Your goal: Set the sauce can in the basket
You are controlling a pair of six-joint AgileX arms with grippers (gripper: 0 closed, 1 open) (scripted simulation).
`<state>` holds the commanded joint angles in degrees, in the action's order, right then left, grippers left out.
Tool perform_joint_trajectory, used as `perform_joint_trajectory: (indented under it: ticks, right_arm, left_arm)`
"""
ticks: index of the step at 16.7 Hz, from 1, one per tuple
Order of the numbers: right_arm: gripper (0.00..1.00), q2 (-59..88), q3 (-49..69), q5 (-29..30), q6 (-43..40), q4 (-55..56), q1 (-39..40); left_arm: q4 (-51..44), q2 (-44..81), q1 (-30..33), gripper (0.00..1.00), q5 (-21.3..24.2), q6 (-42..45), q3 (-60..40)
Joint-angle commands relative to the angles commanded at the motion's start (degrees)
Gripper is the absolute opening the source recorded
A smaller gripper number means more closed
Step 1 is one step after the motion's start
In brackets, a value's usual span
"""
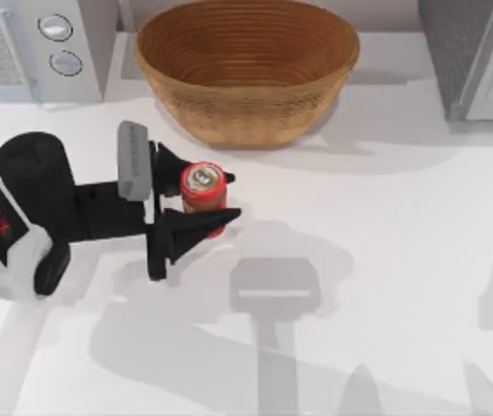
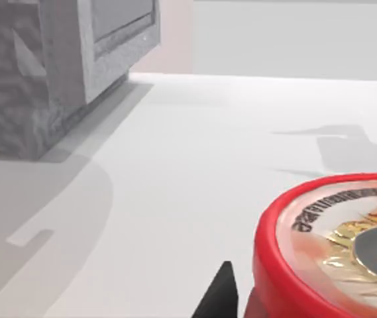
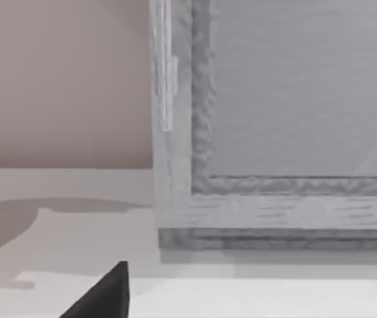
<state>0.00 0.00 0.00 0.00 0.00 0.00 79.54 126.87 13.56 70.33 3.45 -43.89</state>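
While we grip the can, the basket waits.
Our left hand (image 1: 201,198) pinches the sauce can (image 1: 203,185) upright, just before the basket (image 1: 246,69), ready for lifting over its rim.

We count on the white desk (image 1: 385,260):
- One small red cylindrical sauce can (image 1: 203,186) with a silver metal top.
- One large round tan-brown woven wicker basket (image 1: 246,78).
- One pale grey appliance (image 1: 34,43) with two round dials, at the back left.
- One grey textured cabinet (image 1: 471,52), at the back right.
- One black arm marked AgileX, our left gripper (image 1: 229,196), with two black fingers (image 1: 196,227).
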Motion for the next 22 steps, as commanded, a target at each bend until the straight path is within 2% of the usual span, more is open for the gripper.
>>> perform_joint_trajectory:
  ticks: [6,13,15,17,22]
  right_arm:
    - [1.00,0.00,0.00,0.00,0.00,0.00,0.00]
    - [1.00,0.00,0.00,0.00,0.00,0.00,0.00]
    - [1.00,0.00,0.00,0.00,0.00,0.00,0.00]
    - [1.00,0.00,0.00,0.00,0.00,0.00,0.00]
    - [1.00,0.00,0.00,0.00,0.00,0.00,0.00]
  left_arm:
    - [-1.63,-15.47,-5.81,0.00,5.88,1.55,14.71]
    - [-2.56,-16.13,-5.81,0.00,5.76,1.72,14.69]
    - [-5.67,-15.69,-4.82,0.00,2.69,1.26,11.57]
    - [-10.29,-15.36,-3.57,0.00,-2.37,0.68,6.47]
    - [-24.63,-15.55,-0.61,0.00,-21.30,-0.66,-12.18]
